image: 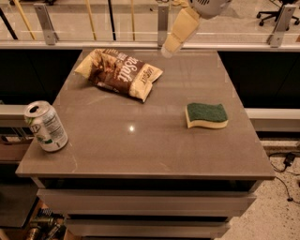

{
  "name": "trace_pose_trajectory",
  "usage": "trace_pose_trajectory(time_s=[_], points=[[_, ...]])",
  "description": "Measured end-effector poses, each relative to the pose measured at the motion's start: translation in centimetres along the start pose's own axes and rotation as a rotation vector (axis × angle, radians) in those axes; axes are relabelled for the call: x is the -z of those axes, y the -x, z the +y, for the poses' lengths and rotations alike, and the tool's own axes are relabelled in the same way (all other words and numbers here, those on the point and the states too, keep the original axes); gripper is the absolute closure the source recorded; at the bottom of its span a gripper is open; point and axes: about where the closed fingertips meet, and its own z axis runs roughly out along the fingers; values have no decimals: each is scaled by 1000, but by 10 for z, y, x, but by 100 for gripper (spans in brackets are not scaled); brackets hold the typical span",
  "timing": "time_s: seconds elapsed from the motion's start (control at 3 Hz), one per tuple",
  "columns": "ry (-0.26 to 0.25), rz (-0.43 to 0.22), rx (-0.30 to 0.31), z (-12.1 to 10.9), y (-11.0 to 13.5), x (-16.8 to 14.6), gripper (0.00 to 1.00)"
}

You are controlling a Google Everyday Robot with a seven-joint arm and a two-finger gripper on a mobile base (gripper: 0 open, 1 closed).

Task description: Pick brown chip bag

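The brown chip bag lies crinkled on the far left part of the grey table, with cream-yellow ends and white lettering. My gripper hangs from the top of the view, above the table's far edge, to the right of the bag and apart from it. It points down and to the left, and only a cream-coloured finger shows.
A green-and-yellow sponge lies on the right side of the table. A white-and-green soda can stands at the left edge near the front. A glass railing runs behind the table. An office chair stands far back right.
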Motion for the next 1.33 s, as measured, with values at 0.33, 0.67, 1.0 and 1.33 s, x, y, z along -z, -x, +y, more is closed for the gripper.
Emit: trace_pose_trajectory(time_s=[0.33,0.67,1.0,1.33], points=[[-5,-72,-19,7,25,-19,0],[-17,-107,-17,4,35,-18,0],[-16,-107,-17,4,35,-18,0],[-1,-97,-8,5,41,-31,0]])
